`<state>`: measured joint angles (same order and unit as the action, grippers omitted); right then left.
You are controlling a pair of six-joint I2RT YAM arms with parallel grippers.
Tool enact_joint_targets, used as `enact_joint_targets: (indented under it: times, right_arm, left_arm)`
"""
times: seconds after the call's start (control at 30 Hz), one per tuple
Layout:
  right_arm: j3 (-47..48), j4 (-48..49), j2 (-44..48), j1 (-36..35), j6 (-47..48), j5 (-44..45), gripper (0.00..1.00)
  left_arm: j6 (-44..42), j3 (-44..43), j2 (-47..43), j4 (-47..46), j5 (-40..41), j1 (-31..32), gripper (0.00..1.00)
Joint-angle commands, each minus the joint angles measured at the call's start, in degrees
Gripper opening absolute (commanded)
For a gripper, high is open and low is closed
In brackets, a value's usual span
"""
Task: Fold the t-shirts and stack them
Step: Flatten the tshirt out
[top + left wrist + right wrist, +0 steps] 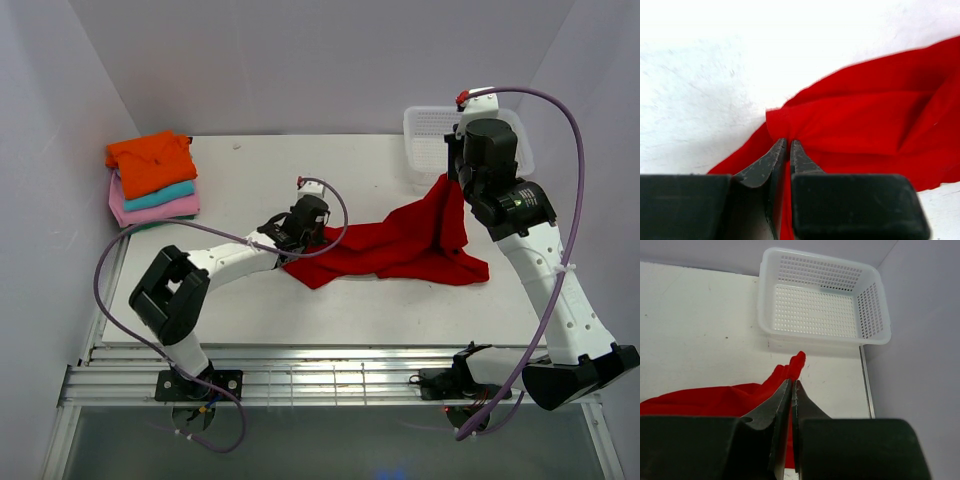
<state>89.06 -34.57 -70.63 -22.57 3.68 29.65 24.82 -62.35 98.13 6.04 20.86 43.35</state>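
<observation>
While the red t-shirt (400, 245) is caught at one end: the step in hand looks like spreading it flat before any fold, since it lies bunched and creased, not laid out.
Left tool (786, 145): nearly shut but empty, just above the shirt's left end, low by the worktop (300, 170); red cloth shows below, between the jaws.
Right tool (791, 386): clamped on the shirt's far right corner and held up off the worktop; a tuft of red pokes out past the tips.
Where the shirt is: centre-right of the worktop, most of it resting on the surface. Its right part rises in a peak to the right tool, near the white basket (870, 310) but not in it.
Long axis: runs left to right, from the left tool to the right tool, climbing and slanting away toward the far right corner.
Which way it points: collar and hem cannot be told apart; the cloth is too crumpled.
Doing it well: grip the left end too, then draw the two tools apart along that axis until the slack goes, bring both to an even height, then lower the cloth so it lands flat. Pull gently, as the right pinch holds only a little cloth and could slip.
Watch for: the raised end swinging onto the basket rim.
Folded stack (152, 180): orange, teal and pink tees at the far left corner, well apart from the red one; likely where it goes.
</observation>
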Motion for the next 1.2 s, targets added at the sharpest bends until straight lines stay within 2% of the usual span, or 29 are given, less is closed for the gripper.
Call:
enact_joint_targets:
  times: [0.0, 0.2, 0.37, 0.57, 0.63, 0.77, 0.87, 1.03, 1.17]
  right_arm:
    - [0.1, 2.7, 0.4, 0.1, 0.6, 0.3, 0.08]
    - [-0.3, 2.7, 1.0, 0.1, -0.1, 0.1, 0.08]
    - [-0.2, 2.7, 4.1, 0.1, -0.5, 0.2, 0.08]
    - [1.8, 2.1, 4.5, 0.1, -0.4, 0.2, 0.08]
    - [3.7, 2.1, 2.2, 0.2, -0.3, -0.6, 0.08]
    - [7.9, 1.7, -4.9, 2.0, -1.0, -4.3, 0.08]
    - [11.4, -1.5, -9.0, 2.8, -2.4, -7.7, 0.08]
    - [12.2, -5.8, -2.4, 2.6, -4.9, -15.7, 0.08]
    - [19.0, -12.6, 3.1, 2.5, -5.3, -22.3, 0.08]
  left_arm:
    - [-1.9, -3.1, -7.2, 3.0, 4.7, 0.3, 0.18]
    - [-2.6, -3.0, -14.4, 6.3, 7.7, 0.2, 0.18]
    - [-2.8, -4.4, -24.5, 10.1, 10.1, 0.3, 0.18]
    - [-7.7, -6.5, -35.9, 10.7, 18.7, 0.1, 0.17]
    - [-10.6, -8.8, -36.0, 11.9, 21.6, -0.2, 0.17]
    - [-13.0, -16.5, -34.1, 14.0, 22.0, -2.3, 0.16]
    - [-12.0, -21.5, -31.4, 19.1, 19.1, -3.0, 0.15]
    - [-8.0, -25.6, -35.2, 27.1, 7.0, -2.9, 0.06]
    - [-4.6, -28.2, -39.9, 31.5, -6.1, -3.0, 0.0]
